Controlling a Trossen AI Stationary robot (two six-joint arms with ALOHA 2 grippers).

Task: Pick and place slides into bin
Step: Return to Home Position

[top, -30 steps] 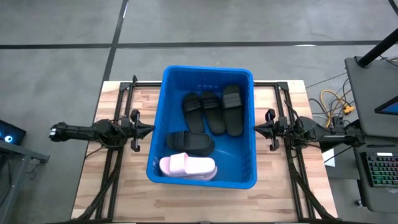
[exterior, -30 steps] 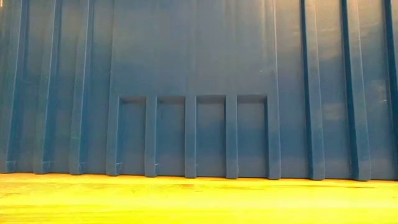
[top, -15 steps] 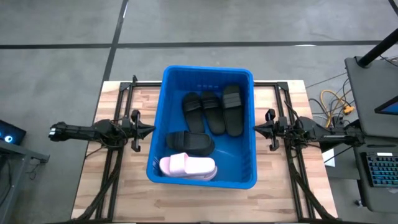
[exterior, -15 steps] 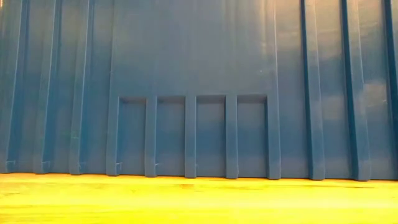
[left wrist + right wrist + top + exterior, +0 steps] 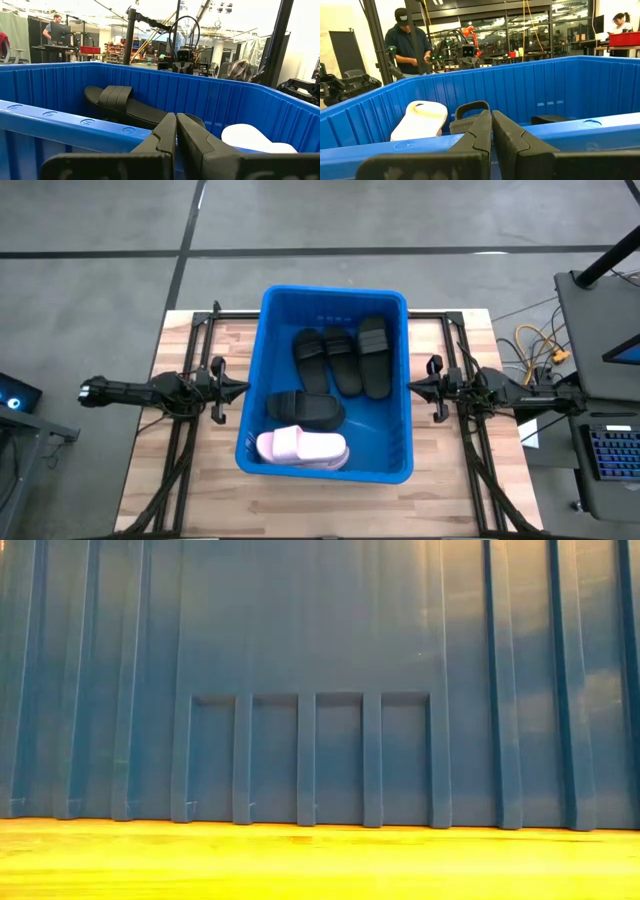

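The blue bin (image 5: 263,360) stands in the middle of the table. Inside it lie black slides: three side by side at the far end (image 5: 343,357) and one (image 5: 305,409) nearer the front. A pale pink slide (image 5: 302,447) lies at the bin's near end. My left gripper (image 5: 243,389) is shut and empty just outside the bin's left wall. My right gripper (image 5: 410,389) is shut and empty just outside the right wall. The left wrist view shows a black slide (image 5: 125,102) and the pink slide (image 5: 252,138) over the rim.
The bin's near wall (image 5: 320,680) fills the low view. Bare wooden table (image 5: 200,490) lies left, right and in front of the bin. Cables (image 5: 535,345) and a keyboard (image 5: 610,450) sit off the table's right. People stand in the room behind (image 5: 410,45).
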